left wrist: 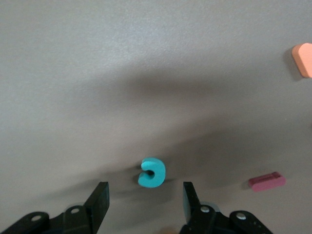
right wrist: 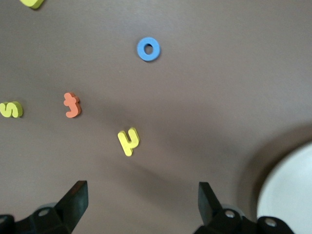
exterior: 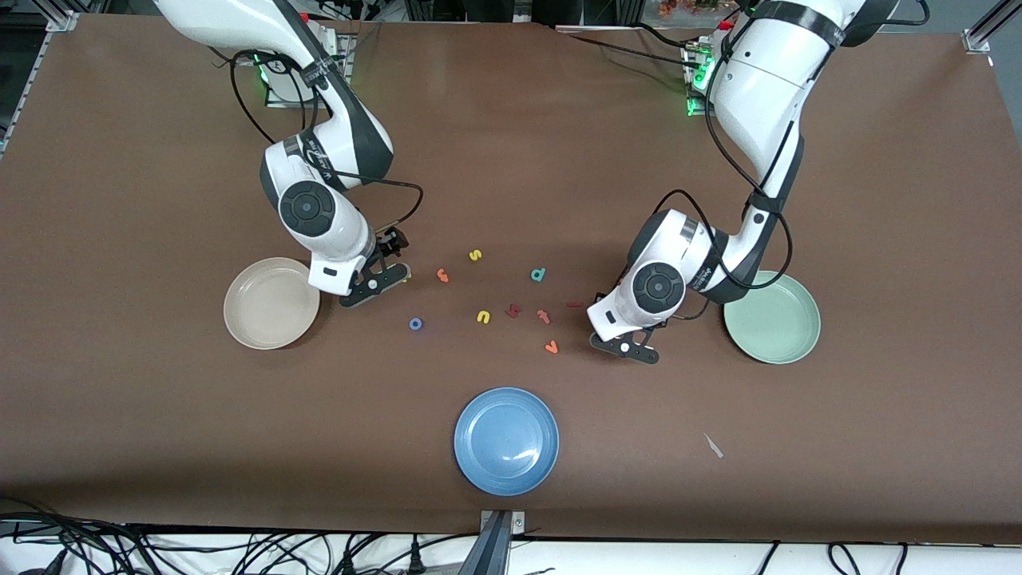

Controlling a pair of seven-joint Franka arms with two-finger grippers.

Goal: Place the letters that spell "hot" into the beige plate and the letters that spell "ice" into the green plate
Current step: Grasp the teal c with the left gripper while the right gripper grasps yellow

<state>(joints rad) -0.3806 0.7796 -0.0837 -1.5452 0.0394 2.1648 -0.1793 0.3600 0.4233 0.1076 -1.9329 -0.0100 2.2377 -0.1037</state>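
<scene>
My left gripper [exterior: 627, 343] [left wrist: 145, 202] hovers low over the table beside the green plate [exterior: 773, 318], jaws open. The teal "c" [left wrist: 152, 172] lies just ahead of its fingertips, untouched. The dark red "i" [exterior: 575, 304] [left wrist: 266, 181] and orange "e" [exterior: 551, 346] lie close by. My right gripper [exterior: 393, 270] [right wrist: 141, 202] is open beside the beige plate [exterior: 270, 303] [right wrist: 292, 195], with the yellow "h" [right wrist: 128, 141] just ahead of its tips. The orange "t" [exterior: 442, 275] [right wrist: 72, 105] and blue "o" [exterior: 415, 323] [right wrist: 148, 49] lie on the table near it.
A blue plate [exterior: 506, 440] sits nearest the front camera. A yellow "s" [exterior: 475, 255], a teal "d" [exterior: 538, 275], a yellow "u" [exterior: 483, 317], a chunky dark red letter [exterior: 513, 310] and a pinkish-red hooked letter [exterior: 544, 316] lie scattered mid-table.
</scene>
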